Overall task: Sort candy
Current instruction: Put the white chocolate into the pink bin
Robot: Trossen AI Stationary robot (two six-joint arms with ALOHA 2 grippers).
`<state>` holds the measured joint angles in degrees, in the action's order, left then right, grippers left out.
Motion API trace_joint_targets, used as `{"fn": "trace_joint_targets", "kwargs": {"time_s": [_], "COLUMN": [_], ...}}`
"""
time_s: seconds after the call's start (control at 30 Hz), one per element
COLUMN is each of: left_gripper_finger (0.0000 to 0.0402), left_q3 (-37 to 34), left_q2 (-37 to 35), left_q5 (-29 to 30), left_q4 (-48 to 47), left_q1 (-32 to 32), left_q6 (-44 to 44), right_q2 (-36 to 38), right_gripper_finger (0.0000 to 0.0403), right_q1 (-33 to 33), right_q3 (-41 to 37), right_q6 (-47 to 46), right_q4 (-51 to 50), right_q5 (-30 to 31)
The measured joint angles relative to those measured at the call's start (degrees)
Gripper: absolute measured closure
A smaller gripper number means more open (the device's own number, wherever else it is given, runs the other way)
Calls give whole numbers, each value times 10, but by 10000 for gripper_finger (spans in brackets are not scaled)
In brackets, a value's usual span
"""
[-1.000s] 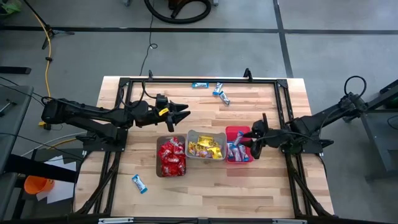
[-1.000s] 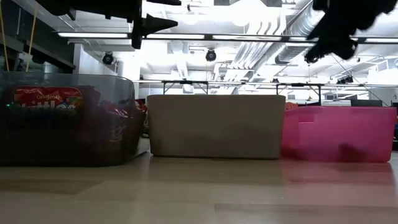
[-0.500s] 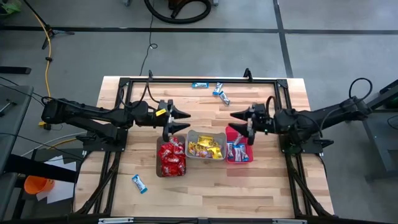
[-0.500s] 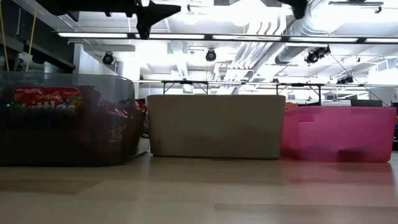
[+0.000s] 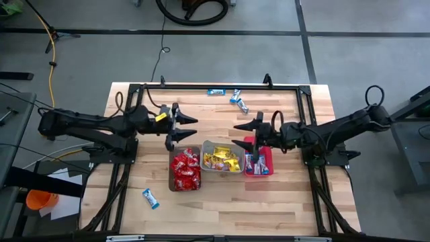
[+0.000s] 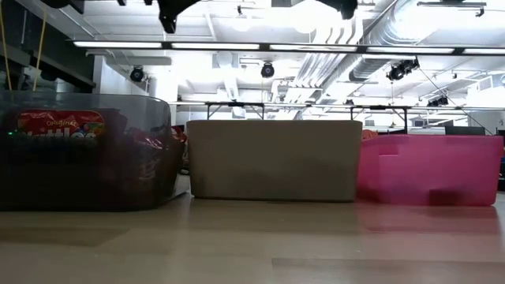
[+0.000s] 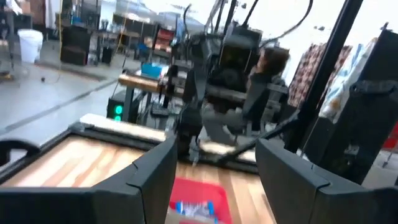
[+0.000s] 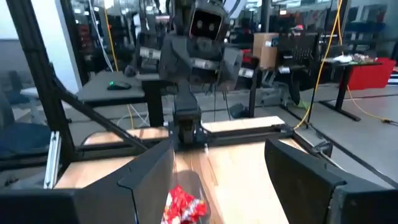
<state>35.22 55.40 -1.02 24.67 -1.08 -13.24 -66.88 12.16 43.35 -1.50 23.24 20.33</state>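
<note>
The candy is mostly sorted into three bins in a row. Red packets (image 5: 185,169) fill the brown bin (image 6: 87,150), yellow packets (image 5: 223,160) the grey bin (image 6: 274,159), and blue-and-white bars (image 5: 256,163) the pink bin (image 6: 430,170). Loose blue-and-white bars lie on the table at the far edge (image 5: 215,92), (image 5: 239,101) and near the front left (image 5: 150,197). My left gripper (image 5: 195,129) hangs open above the table, behind the brown bin, pointing level toward the right. My right gripper (image 5: 240,138) faces it, open, above the gap between the grey and pink bins. Neither holds anything.
A black frame (image 5: 215,86) runs around the wooden table top (image 5: 222,202). Bare wood lies in front of the bins and between the bins and the far bars. In each wrist view the other arm shows straight ahead: the right arm (image 7: 217,81) and the left arm (image 8: 199,37).
My right gripper has risen from over the pink bin, tipped from pointing down to level, and swung toward the table's left and far side. My left gripper has drawn back a little toward the left edge and rolled about its own axis.
</note>
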Motion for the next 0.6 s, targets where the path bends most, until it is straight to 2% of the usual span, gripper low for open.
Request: {"fn": "trace_joint_targets", "kwargs": {"time_s": [0.23, 0.5, 0.6], "left_gripper_finger": [198, 198, 198], "left_q3": [0, 0, 0], "left_q2": [-23, -20, -20], "left_q5": [2, 2, 4], "left_q4": [-24, -28, -24], "left_q1": [-1, -1, -1], "left_q6": [-20, 13, -37], "right_q2": [-3, -3, -3], "right_gripper_finger": [155, 155, 155], "right_q1": [-14, -17, -17], "right_q3": [0, 0, 0], "right_q6": [-4, -31, -32], "right_q4": [13, 14, 14], "right_q5": [0, 0, 0]}}
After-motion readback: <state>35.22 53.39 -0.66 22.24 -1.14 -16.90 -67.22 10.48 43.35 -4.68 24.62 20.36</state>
